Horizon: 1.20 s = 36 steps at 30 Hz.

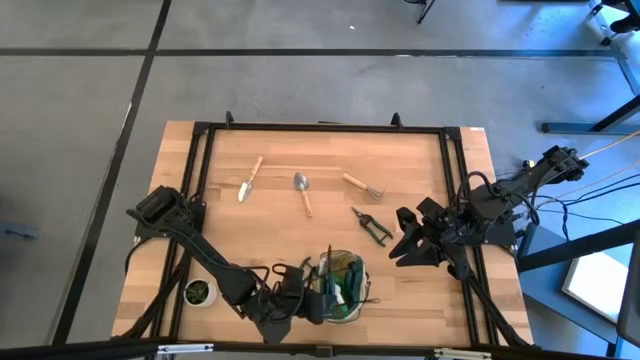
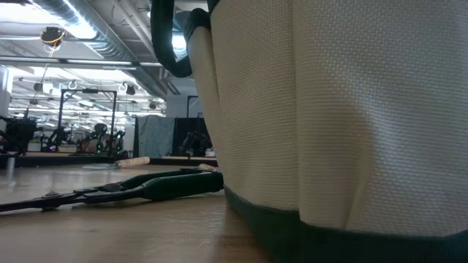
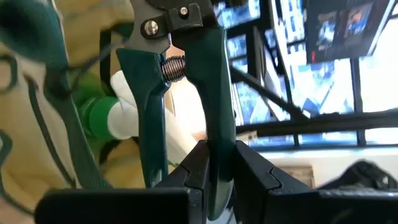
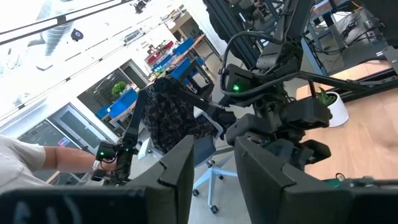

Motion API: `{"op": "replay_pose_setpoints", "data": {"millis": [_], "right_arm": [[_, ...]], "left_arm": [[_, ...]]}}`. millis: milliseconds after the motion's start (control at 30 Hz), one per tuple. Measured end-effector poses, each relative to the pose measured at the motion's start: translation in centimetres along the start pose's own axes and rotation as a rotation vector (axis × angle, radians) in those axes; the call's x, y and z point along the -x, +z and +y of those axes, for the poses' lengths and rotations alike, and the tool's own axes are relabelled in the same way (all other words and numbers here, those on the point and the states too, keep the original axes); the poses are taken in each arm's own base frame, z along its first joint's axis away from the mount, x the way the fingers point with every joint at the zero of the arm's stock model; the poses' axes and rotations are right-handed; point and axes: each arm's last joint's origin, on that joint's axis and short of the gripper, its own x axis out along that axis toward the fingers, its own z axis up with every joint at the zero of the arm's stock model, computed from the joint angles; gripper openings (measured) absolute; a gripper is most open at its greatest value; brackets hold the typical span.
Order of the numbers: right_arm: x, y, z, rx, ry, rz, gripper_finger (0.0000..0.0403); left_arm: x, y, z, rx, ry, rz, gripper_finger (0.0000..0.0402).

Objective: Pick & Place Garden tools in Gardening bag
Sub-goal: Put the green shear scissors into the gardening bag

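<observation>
Shears [image 3: 211,93] green-handled, coiled spring; left claw [image 3: 217,168] grips one handle

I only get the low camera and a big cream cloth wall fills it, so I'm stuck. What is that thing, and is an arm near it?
Observer: It's the olive and khaki fabric gardening bag. The left gripper is at its mouth, shut on one handle of the green-handled pruning shears.
Operator: Is anything inside the bag?
Observer: Yes, a green spray bottle with a white neck.
Operator: Where's the other arm?
Observer: The right gripper hovers open and empty over the table's right side.
</observation>
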Motion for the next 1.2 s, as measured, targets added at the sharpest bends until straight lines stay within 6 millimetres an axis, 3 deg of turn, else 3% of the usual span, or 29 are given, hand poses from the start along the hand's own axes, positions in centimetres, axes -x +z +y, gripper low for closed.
{"op": "replay_pose_setpoints", "data": {"millis": [500, 933, 1200], "right_arm": [[0.0, -0.1, -0.1, 0.002, -0.007, 0.013, 0.0116], [0.0, -0.1, -0.1, 0.040, -0.007, 0.013, 0.0117], [0.0, -0.1, -0.1, 0.067, -0.009, 0.012, 0.0117]], "left_arm": [[0.5, 0.3, -2.7, 0.204, -0.212, -0.139, 0.0038], [4.6, -2.5, -4.3, 0.660, -0.371, 0.083, 0.0038], [6.1, -4.2, -2.2, 0.862, -0.310, 0.243, 0.0038]]}}
